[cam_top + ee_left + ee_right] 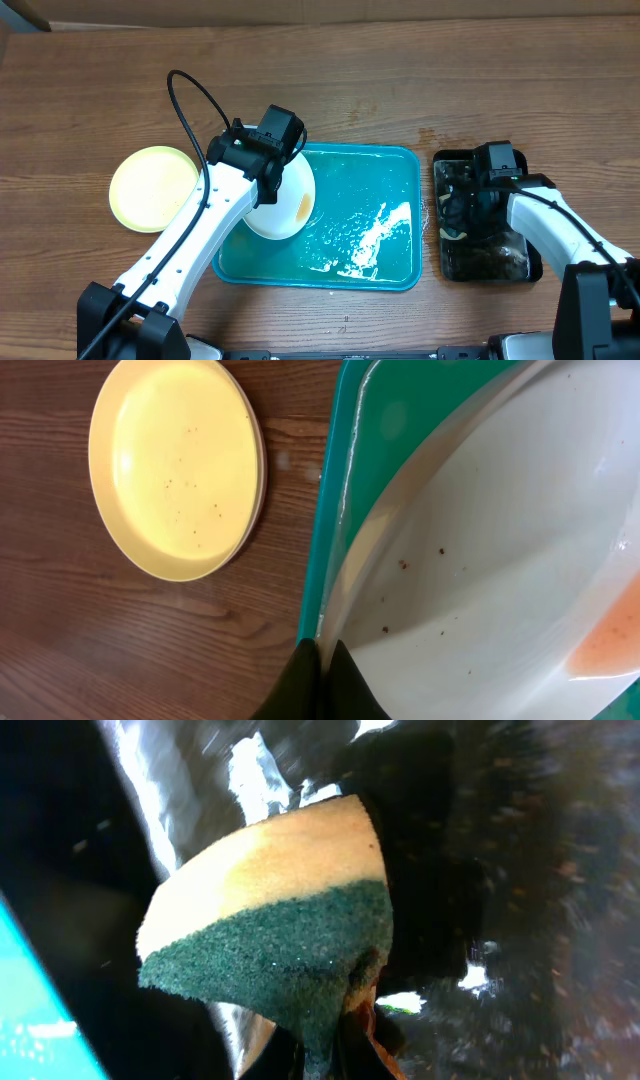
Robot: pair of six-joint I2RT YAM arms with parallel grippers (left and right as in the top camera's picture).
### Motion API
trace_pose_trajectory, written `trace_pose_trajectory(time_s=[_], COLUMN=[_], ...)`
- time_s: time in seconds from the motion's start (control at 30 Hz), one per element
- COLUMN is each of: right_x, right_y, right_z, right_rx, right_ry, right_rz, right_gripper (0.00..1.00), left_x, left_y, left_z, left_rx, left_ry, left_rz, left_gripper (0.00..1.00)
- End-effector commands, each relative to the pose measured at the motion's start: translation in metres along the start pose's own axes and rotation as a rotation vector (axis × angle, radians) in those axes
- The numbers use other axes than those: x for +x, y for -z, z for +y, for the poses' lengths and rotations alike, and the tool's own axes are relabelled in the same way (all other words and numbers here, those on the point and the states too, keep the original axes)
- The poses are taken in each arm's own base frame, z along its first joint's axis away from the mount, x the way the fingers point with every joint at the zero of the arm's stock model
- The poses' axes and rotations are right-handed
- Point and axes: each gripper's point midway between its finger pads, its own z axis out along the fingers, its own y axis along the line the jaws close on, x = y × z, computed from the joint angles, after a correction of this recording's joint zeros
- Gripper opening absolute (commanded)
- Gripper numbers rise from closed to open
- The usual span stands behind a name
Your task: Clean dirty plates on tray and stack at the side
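My left gripper [265, 178] is shut on the rim of a white plate [285, 195], holding it tilted over the left part of the teal tray [400, 165]. In the left wrist view the fingertips [305, 670] pinch the white plate [500, 550] at its edge, just inside the tray rim [325, 520]. Brown specks and an orange-pink smear [610, 645] mark that plate. A pale yellow plate [150, 188] [175, 465] lies flat on the table left of the tray. My right gripper [470, 200] [330, 1055] is shut on a yellow-and-green sponge [280, 910] inside the black tub.
The black tub [485, 262] with dark dirty water [560, 920] stands just right of the tray. White streaks [375, 235] of glare lie on the tray's wet floor. The left arm's cable [195, 95] loops above the table.
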Motion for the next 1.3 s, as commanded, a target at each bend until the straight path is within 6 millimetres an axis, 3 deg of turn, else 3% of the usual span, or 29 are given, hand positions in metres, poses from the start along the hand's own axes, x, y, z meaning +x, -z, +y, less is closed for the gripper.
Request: trace_pose_trajectory(time_s=[0.0,0.2,0.3,0.43,0.63,0.77,0.9,1.13,1.27], right_x=[-0.001,-0.005,-0.014,-0.03,-0.048,-0.05,-0.049,-0.05,-0.053], right_y=[0.003,0.004,0.01,0.027,0.058,0.074,0.085,0.104,0.12], right_z=[0.016,0.017,0.011,0.003,0.013,0.015,0.016,0.018,0.016], right_rx=[-0.034,-0.032,0.003,0.077,0.076,0.084,0.087,0.068,0.05], right_ry=[0.095,0.094,0.079,0.027,0.028,0.027,0.027,0.029,0.015], right_rz=[0.0,-0.017,-0.039,-0.073,-0.097,-0.089,-0.09,-0.146,-0.201], right_gripper=[0.04,0.21,0.22,0.28,0.3,0.3,0.29,0.29,0.29], left_x=[-0.006,-0.006,-0.006,-0.006,-0.005,-0.009,-0.023,-0.052,-0.059], left_y=[0.006,0.006,0.006,0.006,0.006,0.01,0.03,0.077,0.085], left_z=[0.006,0.006,0.006,0.006,0.003,0.009,0.022,0.064,0.058], left_rx=[-0.004,-0.005,-0.005,-0.004,0.01,-0.007,-0.022,-0.166,-0.212], left_ry=[0.043,0.041,0.041,0.041,0.042,0.05,0.093,0.175,0.108], left_rz=[-0.032,-0.03,-0.029,-0.029,-0.023,-0.048,-0.124,-0.36,-0.417], left_gripper=[0.04,0.04,0.04,0.04,0.04,0.04,0.04,0.04,0.04])
